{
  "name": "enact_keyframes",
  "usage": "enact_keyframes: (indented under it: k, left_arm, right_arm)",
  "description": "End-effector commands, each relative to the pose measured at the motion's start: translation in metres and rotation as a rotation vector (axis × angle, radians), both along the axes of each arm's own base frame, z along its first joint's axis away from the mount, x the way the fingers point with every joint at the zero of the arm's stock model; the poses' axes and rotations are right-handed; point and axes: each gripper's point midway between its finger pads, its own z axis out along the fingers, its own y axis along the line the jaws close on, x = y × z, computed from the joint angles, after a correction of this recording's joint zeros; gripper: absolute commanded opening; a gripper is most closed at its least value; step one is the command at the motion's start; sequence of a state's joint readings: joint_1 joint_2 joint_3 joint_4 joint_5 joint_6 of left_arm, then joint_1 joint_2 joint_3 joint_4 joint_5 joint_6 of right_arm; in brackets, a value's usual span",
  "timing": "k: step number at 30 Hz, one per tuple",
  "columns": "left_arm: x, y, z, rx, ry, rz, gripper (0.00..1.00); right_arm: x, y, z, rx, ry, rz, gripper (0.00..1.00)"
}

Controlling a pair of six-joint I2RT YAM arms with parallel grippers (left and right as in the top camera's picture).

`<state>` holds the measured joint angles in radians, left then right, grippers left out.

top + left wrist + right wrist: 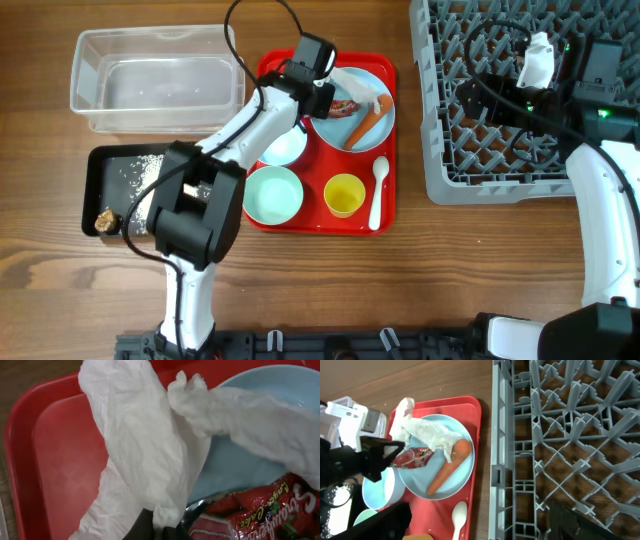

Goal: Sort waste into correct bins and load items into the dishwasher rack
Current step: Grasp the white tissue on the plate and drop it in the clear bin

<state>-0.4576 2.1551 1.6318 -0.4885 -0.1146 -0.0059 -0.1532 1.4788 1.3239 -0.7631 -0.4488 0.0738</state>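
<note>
Sitting up front: the mint green bowl point(272, 195), the small yellow cup point(344, 194) and the white spoon point(378, 190) are sitting side by side on the red tray point(310, 218).
Black tray point(100, 190): it is lying just left of the red tray, holding white rice grains point(145, 170) and a small brown scrap point(103, 217).
Light blue bowl point(285, 148): it is sitting behind the mint green bowl, partly under the left arm.
Blue plate point(385, 85): it is sitting at the back of the red tray, carrying the orange carrot point(368, 122) and the red wrapper point(250, 515).
Left gripper point(322, 98): it is hovering over the blue plate and pinching the crumpled white napkin point(140, 445), which is draping over the plate and the tray.
Right gripper point(480, 507): it is hanging over the edge of the grey rack point(500, 150), with its fingers spread wide and holding nothing.
Clear tub point(85, 70): it is sitting farthest back, behind the black tray.
</note>
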Motion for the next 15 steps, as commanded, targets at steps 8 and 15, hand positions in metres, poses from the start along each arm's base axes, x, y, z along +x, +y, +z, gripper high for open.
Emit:
enact_keyframes:
  k: [8, 15]
  left_arm:
    - [-0.004, -0.003, 0.015, -0.015, -0.008, -0.004, 0.04]
    - [0.018, 0.059, 0.101, -0.193, -0.122, 0.276, 0.04]
  right_arm:
    - [-0.002, 0.004, 0.008, 0.001, -0.021, 0.028, 0.91]
    - [-0.002, 0.004, 0.008, 0.0, -0.021, 0.028, 0.91]
